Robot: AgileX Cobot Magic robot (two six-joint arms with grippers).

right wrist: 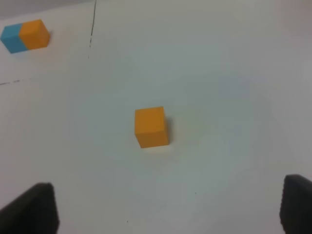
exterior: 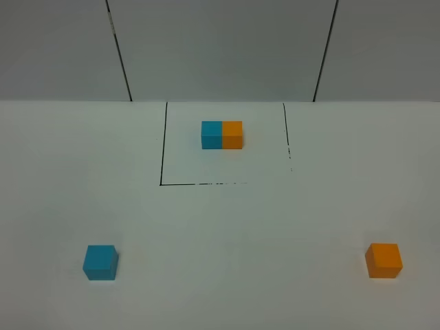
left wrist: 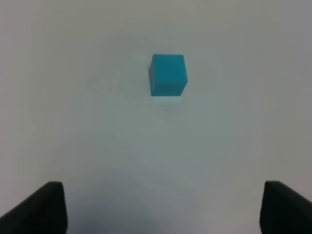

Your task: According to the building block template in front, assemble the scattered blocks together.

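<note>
The template is a short bar, cyan-blue on the left and orange on the right, standing at the back inside a black-lined square; it also shows in the right wrist view. The loose cyan-blue cube sits at the front left and shows in the left wrist view. The loose orange cube sits at the front right and shows in the right wrist view. My left gripper is open and empty, short of the blue cube. My right gripper is open and empty, short of the orange cube. Neither arm shows in the exterior high view.
A black-lined square marks the white table around the template. A grey panelled wall stands behind the table.
</note>
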